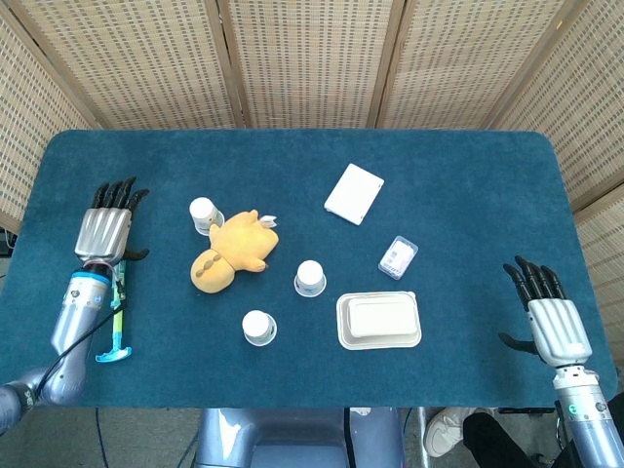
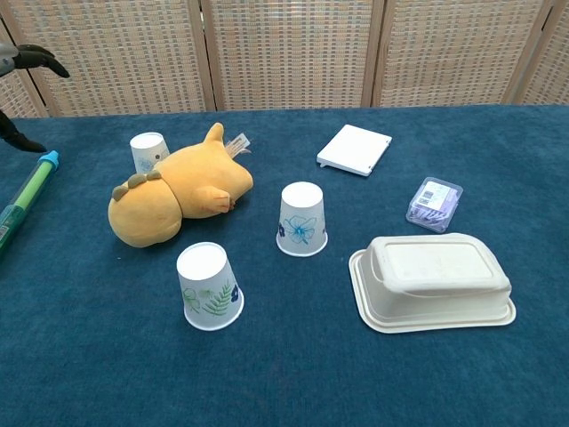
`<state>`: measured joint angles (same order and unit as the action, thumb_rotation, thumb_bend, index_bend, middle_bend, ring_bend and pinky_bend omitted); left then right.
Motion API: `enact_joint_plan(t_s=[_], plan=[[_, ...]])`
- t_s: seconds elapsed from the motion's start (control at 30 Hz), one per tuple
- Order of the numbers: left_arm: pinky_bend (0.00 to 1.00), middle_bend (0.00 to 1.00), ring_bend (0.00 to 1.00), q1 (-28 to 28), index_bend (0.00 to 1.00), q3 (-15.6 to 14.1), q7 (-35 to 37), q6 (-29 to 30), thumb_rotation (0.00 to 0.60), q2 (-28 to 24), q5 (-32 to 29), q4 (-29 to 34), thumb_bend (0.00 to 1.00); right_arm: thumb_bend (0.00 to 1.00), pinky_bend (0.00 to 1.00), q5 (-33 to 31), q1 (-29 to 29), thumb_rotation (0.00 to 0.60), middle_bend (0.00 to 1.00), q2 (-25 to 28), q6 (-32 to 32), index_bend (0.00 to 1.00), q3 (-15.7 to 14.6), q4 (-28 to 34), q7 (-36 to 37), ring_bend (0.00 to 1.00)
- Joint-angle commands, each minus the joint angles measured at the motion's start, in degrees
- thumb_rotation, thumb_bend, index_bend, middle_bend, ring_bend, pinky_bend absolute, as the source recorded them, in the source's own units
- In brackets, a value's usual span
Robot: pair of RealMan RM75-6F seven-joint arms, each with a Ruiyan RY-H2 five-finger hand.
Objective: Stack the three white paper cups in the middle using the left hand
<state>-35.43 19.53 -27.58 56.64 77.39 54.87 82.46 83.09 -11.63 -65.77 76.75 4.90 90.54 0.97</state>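
Three white paper cups stand upside down on the blue table. One cup (image 1: 204,214) (image 2: 149,151) sits at the back left, touching the plush toy. A second cup (image 1: 310,278) (image 2: 301,219) stands in the middle, and a third (image 1: 259,328) (image 2: 210,286) is nearer the front. My left hand (image 1: 107,226) (image 2: 25,62) hovers open, fingers spread, to the left of the back cup and holds nothing. My right hand (image 1: 551,317) is open near the table's front right corner.
A yellow plush toy (image 1: 230,251) (image 2: 176,196) lies between the back cup and the middle cup. A green and blue stick (image 1: 119,276) (image 2: 27,200) lies along the left. A white lidded box (image 1: 378,320) (image 2: 433,282), a white card (image 1: 353,193) and a small packet (image 1: 398,256) lie right of centre.
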Motion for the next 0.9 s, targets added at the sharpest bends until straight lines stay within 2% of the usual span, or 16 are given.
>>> enact_joint_plan(t_s=[0.03,0.23,0.3,0.43,0.63,0.9], plan=[[0.01,0.00,0.00,-5.28,0.18,2.00,-1.66,-5.93,0.600,1.75,-5.91,-5.43,0.17,0.07,0.02,-0.78,-0.21,0.600,0.00,0.02,-0.53,0.00,0.39,-0.59,0.76,0.00],[0.02,0.00,0.00,-13.20,0.21,2.16,-5.82,-12.09,0.600,5.49,-13.47,-12.87,0.17,0.07,0.02,-2.95,-0.77,0.600,0.00,-0.02,-2.31,0.00,1.20,-2.17,2.55,0.00],[0.02,0.00,0.00,-16.41,0.21,1.79,-7.78,-14.61,0.600,7.83,-17.20,-17.16,0.17,0.07,0.02,-3.29,-0.98,0.600,0.00,-0.10,-2.78,0.00,1.38,-2.73,3.12,0.00],[0.02,0.00,0.00,-19.10,0.22,0.66,-9.58,-16.10,0.600,10.23,-20.45,-20.91,0.17,0.07,0.02,-3.27,-0.87,0.600,0.00,-0.06,-2.43,0.00,1.50,-2.97,3.58,0.00],[0.02,0.00,0.00,-21.98,0.23,-0.65,-10.45,-17.94,0.600,13.50,-23.67,-25.35,0.18,0.07,0.02,-3.54,-0.57,0.600,0.00,0.12,-1.88,0.00,1.72,-3.05,3.96,0.00],[0.02,0.00,0.00,-25.12,0.26,-2.68,-11.23,-19.72,0.600,17.71,-24.99,-32.04,0.18,0.07,0.02,-4.08,-0.34,0.600,0.00,0.24,-1.77,0.00,1.93,-3.40,4.32,0.00]])
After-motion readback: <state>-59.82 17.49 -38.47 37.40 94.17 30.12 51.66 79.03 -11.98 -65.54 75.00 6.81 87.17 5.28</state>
